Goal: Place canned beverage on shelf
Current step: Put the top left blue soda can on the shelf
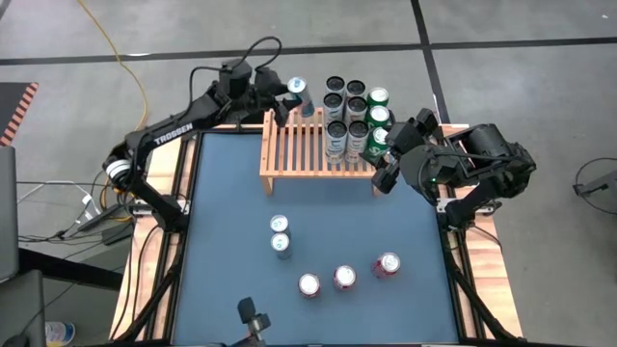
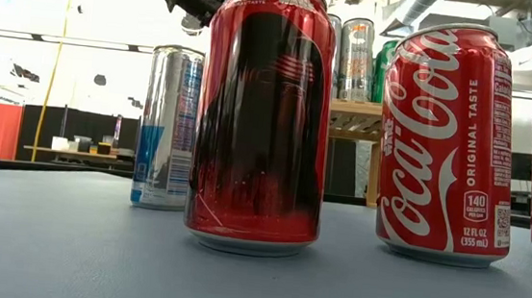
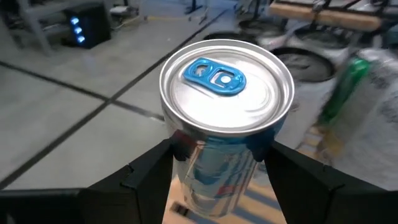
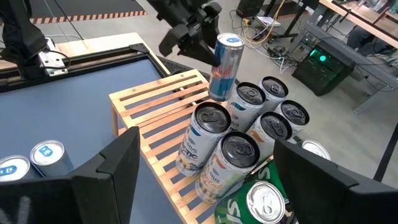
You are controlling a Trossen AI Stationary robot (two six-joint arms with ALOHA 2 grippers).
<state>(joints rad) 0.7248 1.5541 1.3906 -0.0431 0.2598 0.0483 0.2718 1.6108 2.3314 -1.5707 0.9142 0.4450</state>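
Silver-blue can (image 3: 227, 118), upright, sits clamped in the left gripper (image 3: 217, 149), shelf (image 1: 294, 145) slats seemingly just below (right gripper (image 4: 205, 180) gapes empty).

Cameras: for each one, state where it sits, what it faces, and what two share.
High: overhead, straight down on shelf, both arms.
Low: tabletop level, facing red cans; an arm at top.
Left wrist: above held blue-tab can, own fingers showing.
Right wrist: faces shelf, own fingers open.
Shared: blue-tab can in both wrist views.
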